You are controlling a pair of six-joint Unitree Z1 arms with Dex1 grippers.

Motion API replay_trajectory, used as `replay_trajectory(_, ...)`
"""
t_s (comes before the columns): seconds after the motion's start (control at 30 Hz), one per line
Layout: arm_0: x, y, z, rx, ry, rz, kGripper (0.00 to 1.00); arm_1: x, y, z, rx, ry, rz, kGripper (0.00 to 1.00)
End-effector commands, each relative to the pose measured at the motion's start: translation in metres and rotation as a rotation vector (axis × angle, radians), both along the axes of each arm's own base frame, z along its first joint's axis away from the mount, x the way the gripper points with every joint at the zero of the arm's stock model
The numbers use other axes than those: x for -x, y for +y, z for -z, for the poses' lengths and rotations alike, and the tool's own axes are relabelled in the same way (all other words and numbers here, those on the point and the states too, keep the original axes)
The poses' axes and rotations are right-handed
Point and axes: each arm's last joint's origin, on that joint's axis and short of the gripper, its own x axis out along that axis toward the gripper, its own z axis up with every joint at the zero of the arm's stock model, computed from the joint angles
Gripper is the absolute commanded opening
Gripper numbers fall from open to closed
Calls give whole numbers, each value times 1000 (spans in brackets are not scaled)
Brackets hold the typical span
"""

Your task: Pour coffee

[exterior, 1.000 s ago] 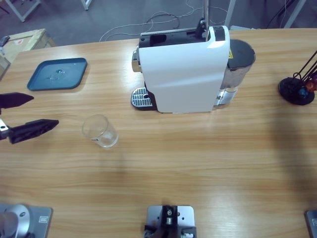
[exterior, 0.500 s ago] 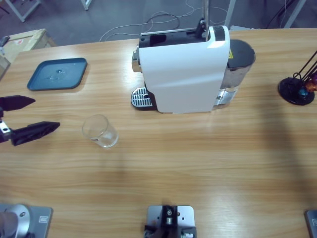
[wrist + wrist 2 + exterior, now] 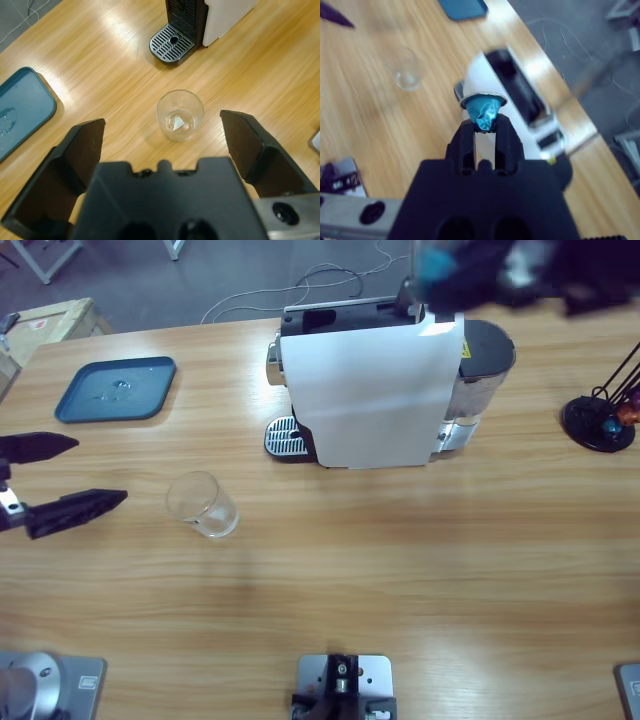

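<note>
Wooden counter [image 3: 400, 560] mostly bare toward front. Left gripper [image 3: 85, 473] at left edge, jaws spread, glass [image 3: 202, 504] just ahead, apart. Coffee not discernible in glass. Right gripper [image 3: 484, 131] over machine [image 3: 370, 390], clamping blue capsule [image 3: 484, 111]. Tray [image 3: 115, 389] back left.

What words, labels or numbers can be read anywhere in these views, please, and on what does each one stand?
No text can be read in any view.
The coffee machine carries a small yellow sticker near its grey water tank, too small to read.
A wooden crate on the floor beyond the table bears a small mark, also too small to read.
</note>
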Motion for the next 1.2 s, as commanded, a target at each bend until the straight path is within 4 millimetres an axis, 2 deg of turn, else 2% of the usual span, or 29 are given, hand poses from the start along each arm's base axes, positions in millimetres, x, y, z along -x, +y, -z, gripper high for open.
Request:
replay_trajectory(0.03, 2, 2, 3, 3, -7, -6, 991, -56, 82, 40, 90, 60, -88, 0)
replay_trajectory(0.2, 4, 4, 3, 5, -19, -15, 991, -80, 100, 53, 115, 54, -45, 0)
replay_trajectory(0.3, 3, 3, 4, 1, -11, -16, 991, -96, 98, 64, 123, 101, 15, 0)
replay_trajectory(0.5, -5, 1, 8, -70, -28, -71, 991, -116, 90, 83, 166, 154, 67, 0)
replay_trajectory(0.97, -10, -4, 12, -88, -12, -74, 991, -116, 84, 84, 192, 167, 89, 0)
replay_trajectory(1.0, -10, -4, 12, -90, -11, -74, 991, -117, 85, 85, 192, 170, 87, 143)
replay_trajectory(1.03, -10, -4, 12, -89, -11, -74, 991, -117, 85, 87, 198, 167, 95, 697)
replay_trajectory(1.07, -9, -3, 12, -88, -12, -74, 991, -117, 84, 86, 197, 163, 102, 927)
replay_trajectory(1.1, -9, -3, 11, -85, -14, -74, 991, -117, 83, 84, 198, 156, 111, 997)
replay_trajectory(1.2, -9, -3, 11, -82, -18, -74, 991, -113, 77, 69, 169, 118, 155, 1000)
